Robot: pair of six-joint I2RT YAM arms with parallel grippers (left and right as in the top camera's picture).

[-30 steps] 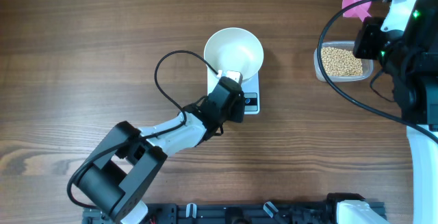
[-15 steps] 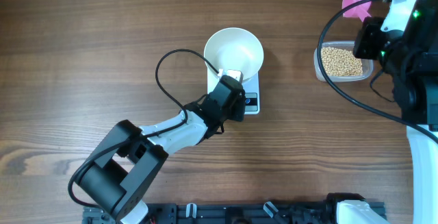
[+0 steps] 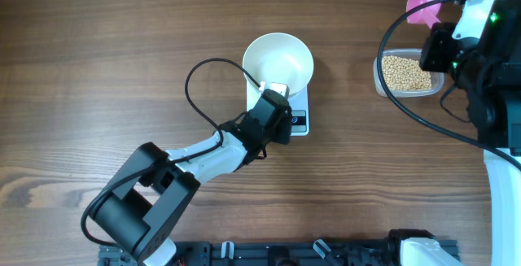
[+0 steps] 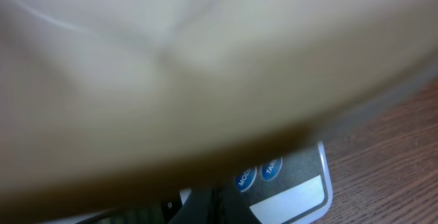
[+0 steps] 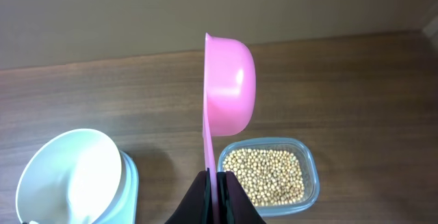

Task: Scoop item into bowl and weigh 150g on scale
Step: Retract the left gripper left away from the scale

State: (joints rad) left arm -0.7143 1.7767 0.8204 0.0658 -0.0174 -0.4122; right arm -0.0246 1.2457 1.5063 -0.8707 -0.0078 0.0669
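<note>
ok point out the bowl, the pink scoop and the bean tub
bowl (image 3: pixel 278 58) overhead view, bare inside bottom
scoop (image 5: pixel 231 87) right wrist view, outer side of its cup
tub (image 5: pixel 311 179) right wrist view, its clear rim

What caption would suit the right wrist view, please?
Right gripper grips the pink scoop on edge; beans in a clear tub and white bowl beyond.

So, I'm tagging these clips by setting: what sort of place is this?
Probably a robot test bench, not a real kitchen: a wooden table, a robot arm, a scale under a white bowl, and a tub of beans.
</note>
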